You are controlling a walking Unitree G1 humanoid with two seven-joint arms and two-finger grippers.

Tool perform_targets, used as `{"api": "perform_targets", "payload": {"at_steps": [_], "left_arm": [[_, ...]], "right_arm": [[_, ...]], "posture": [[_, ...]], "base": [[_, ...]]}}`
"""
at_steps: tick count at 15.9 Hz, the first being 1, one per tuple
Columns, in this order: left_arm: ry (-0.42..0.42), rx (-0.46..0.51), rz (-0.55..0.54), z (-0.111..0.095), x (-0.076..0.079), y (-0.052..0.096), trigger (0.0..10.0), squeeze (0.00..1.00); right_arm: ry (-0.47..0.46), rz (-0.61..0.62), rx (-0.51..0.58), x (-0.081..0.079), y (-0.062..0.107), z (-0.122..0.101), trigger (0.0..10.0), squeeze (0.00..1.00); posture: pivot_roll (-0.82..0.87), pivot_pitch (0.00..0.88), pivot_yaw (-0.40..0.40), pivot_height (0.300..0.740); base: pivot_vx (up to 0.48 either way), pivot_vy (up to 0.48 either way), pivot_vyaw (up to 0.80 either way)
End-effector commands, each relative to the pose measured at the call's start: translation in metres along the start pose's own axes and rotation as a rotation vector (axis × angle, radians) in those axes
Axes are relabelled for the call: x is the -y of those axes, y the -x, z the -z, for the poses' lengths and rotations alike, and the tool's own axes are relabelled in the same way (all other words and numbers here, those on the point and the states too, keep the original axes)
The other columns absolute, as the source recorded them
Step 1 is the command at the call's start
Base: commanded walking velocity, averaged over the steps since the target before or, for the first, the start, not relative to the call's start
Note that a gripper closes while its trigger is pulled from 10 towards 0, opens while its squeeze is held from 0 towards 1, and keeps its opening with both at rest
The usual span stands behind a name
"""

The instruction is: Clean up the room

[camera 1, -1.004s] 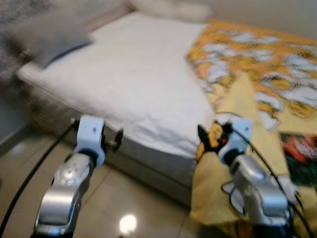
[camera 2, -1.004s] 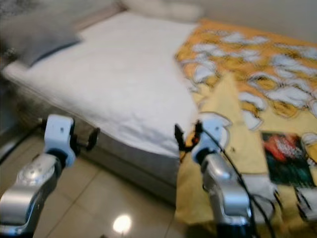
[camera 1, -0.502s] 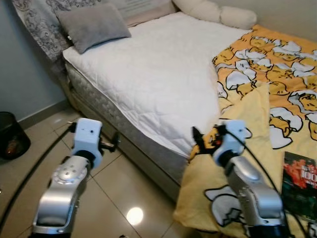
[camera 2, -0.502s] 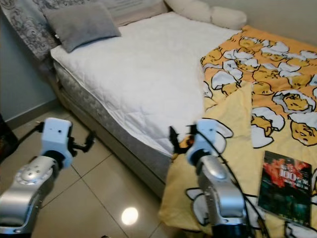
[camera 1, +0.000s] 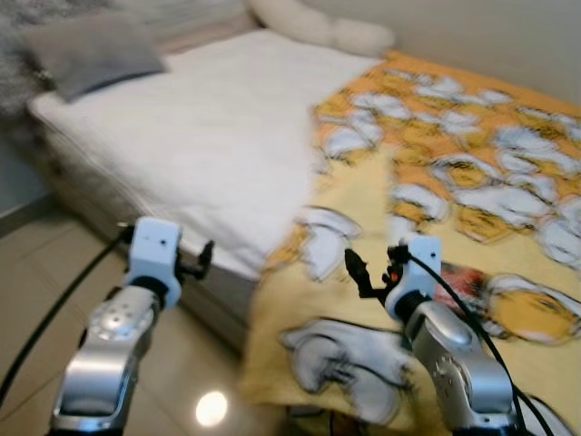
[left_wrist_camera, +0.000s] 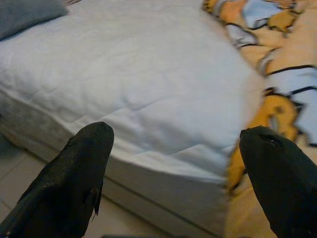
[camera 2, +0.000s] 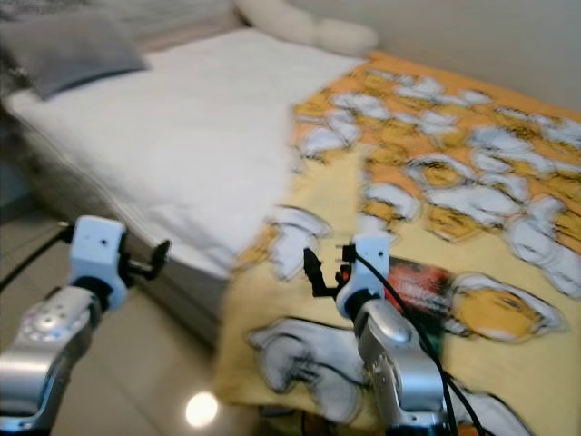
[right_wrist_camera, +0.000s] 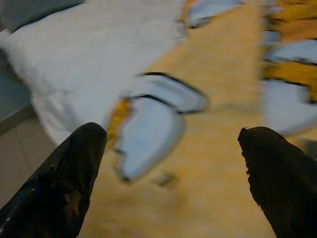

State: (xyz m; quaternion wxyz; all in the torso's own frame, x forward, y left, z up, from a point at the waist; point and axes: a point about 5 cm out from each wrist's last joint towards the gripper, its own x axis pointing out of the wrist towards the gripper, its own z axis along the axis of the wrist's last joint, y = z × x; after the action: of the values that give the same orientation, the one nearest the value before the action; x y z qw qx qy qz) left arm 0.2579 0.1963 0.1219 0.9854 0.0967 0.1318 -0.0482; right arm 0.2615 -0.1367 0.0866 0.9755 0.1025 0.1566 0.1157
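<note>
At the near edge of the bed we have both arms raised, nothing held. Left gripper sits over the floor just off the mattress corner, fingers spread wide per its wrist view. Right gripper hovers above the yellow blanket on the right, fingers also wide apart and empty.

Blanket with the egg cartoon print covers the right half of the bed and hangs over the near edge toward the floor, mostly flat with a part folded over. White sheet bare on the left half. Grey pillow at far left, white pillows at far end. A dark book lies on the blanket, just past the right gripper, partly hidden by it.

Views are blurred. We judge the tidy-up barely begun: blanket pulled further across the bed but not fully spread, book not put away, nothing in grasp now. Next target could be either; can't tell.
</note>
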Motion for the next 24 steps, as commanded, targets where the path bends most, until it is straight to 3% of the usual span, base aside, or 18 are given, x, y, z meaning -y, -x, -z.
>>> {"api": "perform_targets", "payload": {"at_steps": [1, 4, 10, 11, 12, 14, 17, 19, 20, 21, 22, 24], "left_arm": [[-0.001, 0.004, 0.033, -0.001, 0.008, 0.0, 10.0, 1.0], [-0.005, -0.002, 0.034, 0.002, 0.007, 0.002, 10.0, 1.0], [-0.027, -0.019, 0.048, 0.004, 0.01, 0.002, 10.0, 1.0], [-0.035, -0.021, 0.05, 0.004, 0.01, 0.003, 10.0, 1.0], [-0.039, -0.02, 0.057, 0.005, 0.012, 0.003, 10.0, 1.0], [-0.042, -0.019, 0.07, 0.004, 0.013, 0.003, 10.0, 1.0], [-0.055, -0.011, 0.148, 0.001, 0.022, 0.004, 10.0, 1.0], [-0.073, 0.013, 0.307, -0.002, 0.034, 0.008, 10.0, 1.0], [-0.074, 0.019, 0.347, -0.003, 0.037, 0.009, 10.0, 1.0], [-0.045, -0.005, 0.459, -0.001, 0.045, 0.012, 10.0, 1.0], [-0.085, -0.04, 0.575, 0.003, 0.051, 0.015, 10.0, 1.0], [-0.084, -0.066, 0.634, 0.007, 0.053, 0.018, 10.0, 1.0]], "right_arm": [[0.013, 0.024, -0.007, 0.009, 0.004, 0.0, 10.0, 0.0], [0.002, 0.018, -0.014, 0.006, 0.005, 0.002, 10.0, 0.0], [-0.007, -0.037, -0.032, 0.003, 0.004, 0.004, 10.0, 0.0], [-0.014, -0.058, -0.037, 0.002, 0.003, 0.005, 10.0, 0.06], [-0.048, -0.075, -0.028, 0.003, 0.001, 0.005, 10.0, 1.0], [-0.1, -0.103, -0.012, 0.004, -0.005, 0.003, 10.0, 1.0], [-0.162, -0.153, -0.084, 0.004, -0.039, 0.008, 10.0, 1.0], [-0.148, -0.104, -0.166, 0.01, -0.062, 0.014, 10.0, 1.0], [-0.137, -0.098, -0.179, 0.01, -0.065, 0.015, 10.0, 1.0], [-0.13, -0.063, -0.205, 0.014, -0.07, 0.016, 10.0, 1.0], [-0.136, -0.03, -0.226, 0.018, -0.075, 0.017, 10.0, 1.0], [-0.14, -0.003, -0.257, 0.021, -0.078, 0.021, 10.0, 1.0]], "posture": [[-0.07, 0.0, 0.0, 0.74], [-0.07, 0.0, -0.004, 0.74], [-0.06, 0.0, 0.002, 0.74], [-0.06, 0.0, 0.004, 0.74], [-0.07, 0.0, 0.014, 0.74], [-0.07, 0.0, 0.022, 0.74], [-0.07, 0.0, 0.04, 0.74], [-0.07, 0.0, 0.044, 0.74], [-0.07, 0.0, 0.044, 0.74], [-0.07, 0.0, 0.037, 0.74], [-0.06, 0.0, 0.026, 0.74], [-0.06, 0.005, 0.015, 0.74]], "base": [[0.0, -0.382, -0.77], [0.0, -0.355, 0.0], [0.0, 0.0, 0.0], [0.0, 0.0, 0.0], [0.0, 0.0, 0.0], [0.0, 0.0, 0.0], [0.0, 0.0, 0.0], [0.0, 0.0, 0.0], [0.0, 0.0, 0.0], [0.0, 0.0, 0.0], [0.0, 0.0, 0.0], [0.0, 0.0, 0.0]]}}
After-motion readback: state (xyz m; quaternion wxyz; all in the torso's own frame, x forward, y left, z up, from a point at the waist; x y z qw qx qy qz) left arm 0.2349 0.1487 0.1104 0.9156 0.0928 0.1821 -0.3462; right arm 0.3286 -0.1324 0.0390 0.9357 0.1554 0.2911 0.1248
